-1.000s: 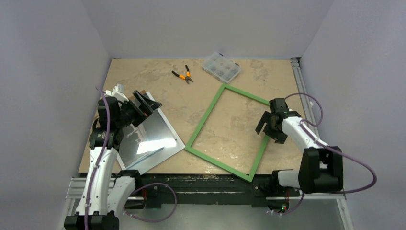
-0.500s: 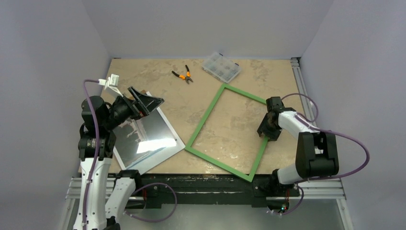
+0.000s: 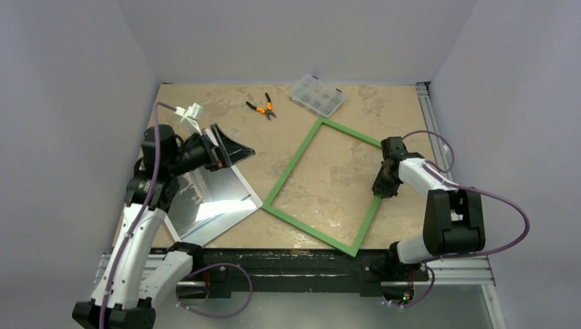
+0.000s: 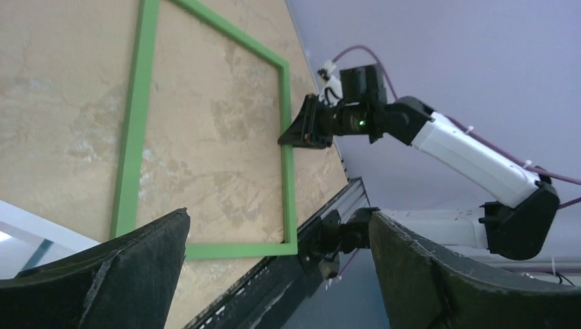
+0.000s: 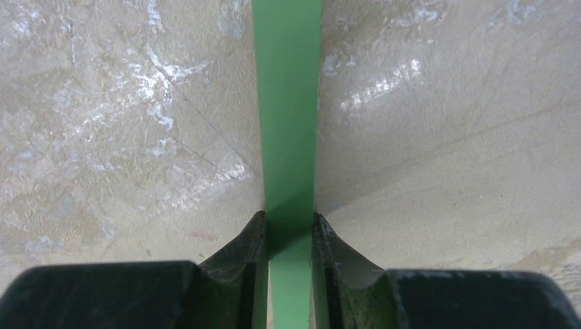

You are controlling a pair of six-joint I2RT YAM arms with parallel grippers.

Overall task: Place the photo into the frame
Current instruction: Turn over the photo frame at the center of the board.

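The frame [image 3: 291, 164] is a thin green rectangle lying flat and skewed in the middle of the table. My right gripper [image 3: 382, 188] is down on its right bar. In the right wrist view both fingers press the sides of the green bar [image 5: 286, 103], so this gripper [image 5: 289, 218] is shut on it. The photo [image 3: 205, 199], a dark glossy print with a white border, lies at the left. My left gripper [image 3: 229, 147] hovers open and empty over the photo's far corner. Its wrist view looks across the frame [image 4: 137, 116] between its wide-apart fingers [image 4: 279, 216].
Orange-handled pliers [image 3: 262, 107] and a clear compartment box [image 3: 316, 96] lie at the back of the table. A metal rail [image 3: 431, 116] runs along the right edge, and the dark base bar [image 3: 288, 264] runs along the near edge. Walls close in on three sides.
My right gripper came down and closed on the frame's right bar, nudging the frame slightly to the left. My left arm lifted and swung right, still open.
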